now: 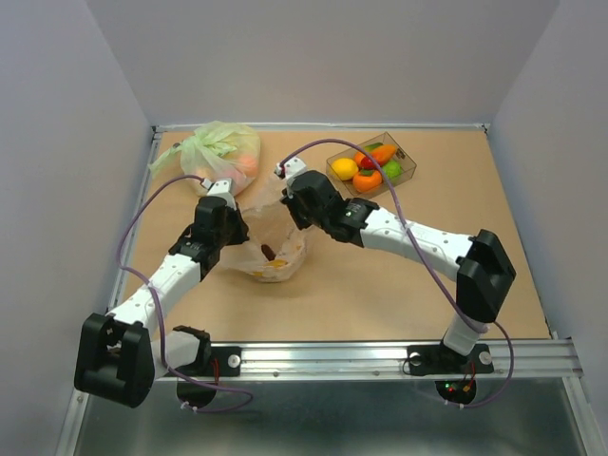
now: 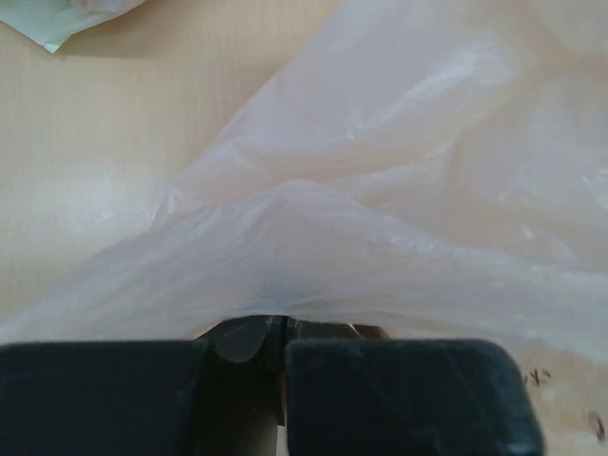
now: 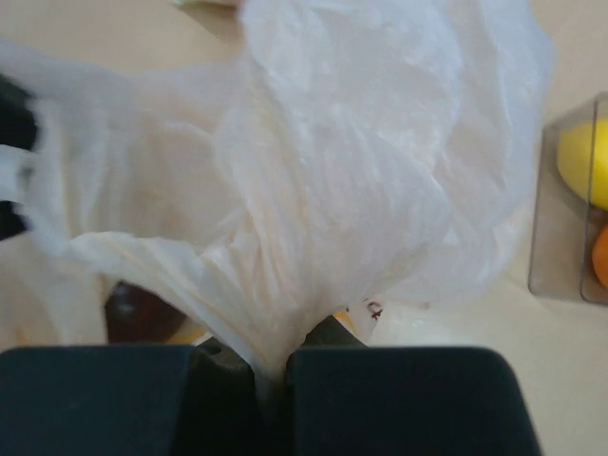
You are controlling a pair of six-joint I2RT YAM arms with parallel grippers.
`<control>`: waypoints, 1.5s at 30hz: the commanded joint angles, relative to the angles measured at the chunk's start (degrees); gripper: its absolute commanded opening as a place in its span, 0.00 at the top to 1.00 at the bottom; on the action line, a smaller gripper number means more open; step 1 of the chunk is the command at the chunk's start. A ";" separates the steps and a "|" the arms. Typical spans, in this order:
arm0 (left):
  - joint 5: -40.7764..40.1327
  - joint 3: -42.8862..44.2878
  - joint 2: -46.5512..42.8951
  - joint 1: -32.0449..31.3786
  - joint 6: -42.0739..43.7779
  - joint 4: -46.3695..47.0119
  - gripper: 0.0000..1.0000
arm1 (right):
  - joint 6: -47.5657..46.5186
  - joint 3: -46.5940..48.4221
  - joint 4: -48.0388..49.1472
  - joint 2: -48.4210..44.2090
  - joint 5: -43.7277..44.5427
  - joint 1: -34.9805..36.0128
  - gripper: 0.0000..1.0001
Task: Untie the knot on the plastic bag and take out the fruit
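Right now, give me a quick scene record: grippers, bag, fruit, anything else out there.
left gripper: shut on plastic bag film
right gripper: shut on plastic bag film, other side
plastic bag: centre, held between both grippers
knot: not made out in any view
fruit: dark and yellow pieces inside plastic bag; more in clear box
green bag: far left, apart from both grippers

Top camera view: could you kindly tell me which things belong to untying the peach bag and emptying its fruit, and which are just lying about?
Job: peach bag; fruit inside it; left pincer and right pincer, both shut on its film; clear box of fruit, probably the drop-off.
Lying about: green bag, tied, with its own contents.
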 commanded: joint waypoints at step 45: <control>1.98 15.07 -6.29 0.16 -2.14 -21.12 1.00 | 0.05 6.69 -4.09 -9.34 3.30 5.74 0.20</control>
